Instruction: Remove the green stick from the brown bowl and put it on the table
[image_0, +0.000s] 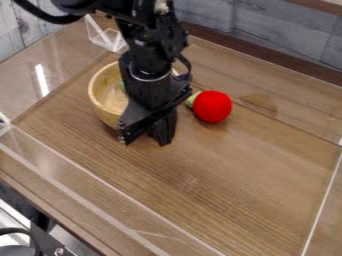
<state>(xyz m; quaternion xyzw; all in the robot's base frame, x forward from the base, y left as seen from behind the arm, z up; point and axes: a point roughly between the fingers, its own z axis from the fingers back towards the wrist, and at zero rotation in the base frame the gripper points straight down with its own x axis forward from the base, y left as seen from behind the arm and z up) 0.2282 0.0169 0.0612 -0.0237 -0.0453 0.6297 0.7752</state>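
Note:
The black gripper (150, 137) points straight down, low over the table (227, 190), just in front of the brown bowl (104, 98). Its jaws are shut. The green stick does not clearly show now; only a bit of it shows inside the bowl, just left of the arm. The arm hides the bowl's right half, and the part of the bowl's inside that shows looks bare but for that bit of green.
A red ball (211, 106) lies on the table right of the gripper, close to the bowl. Low clear acrylic walls (34, 150) edge the tabletop. Open wood stretches toward the front and right.

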